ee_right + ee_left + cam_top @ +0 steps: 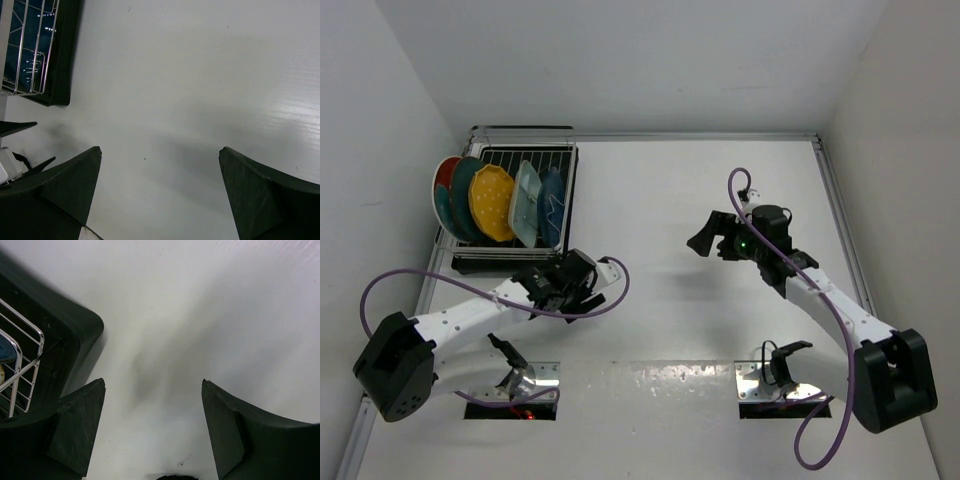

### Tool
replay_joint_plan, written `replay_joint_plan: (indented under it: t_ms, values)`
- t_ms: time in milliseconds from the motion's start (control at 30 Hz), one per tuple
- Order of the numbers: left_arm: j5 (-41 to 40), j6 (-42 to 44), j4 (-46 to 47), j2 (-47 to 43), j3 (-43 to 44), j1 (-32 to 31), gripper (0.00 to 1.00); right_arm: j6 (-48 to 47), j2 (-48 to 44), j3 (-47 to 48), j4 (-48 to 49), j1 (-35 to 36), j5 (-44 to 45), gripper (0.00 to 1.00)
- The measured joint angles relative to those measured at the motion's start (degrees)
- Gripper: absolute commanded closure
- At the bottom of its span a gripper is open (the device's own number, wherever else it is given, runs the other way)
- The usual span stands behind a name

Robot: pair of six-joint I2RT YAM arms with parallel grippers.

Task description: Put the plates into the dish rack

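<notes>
Both jaws gape; five plates [492, 201] fill rack [535, 158].

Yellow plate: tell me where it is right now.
In the top view, the yellow plate stands on edge in the dish rack at far left, between the dark teal plate and the pale blue divided plate.

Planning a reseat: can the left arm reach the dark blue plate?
Probably yes: the open, empty left gripper hovers beside the dish rack, nothing between it and the dark blue plate.
</notes>
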Motion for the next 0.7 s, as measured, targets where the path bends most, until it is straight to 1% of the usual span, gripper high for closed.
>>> replay_joint_plan:
  t_ms: [700]
  values:
    - [0.3, 0.1, 0.0, 0.0, 0.0, 0.3, 0.18, 0.0, 0.5, 0.0, 0.0, 0.0, 0.0, 0.0]
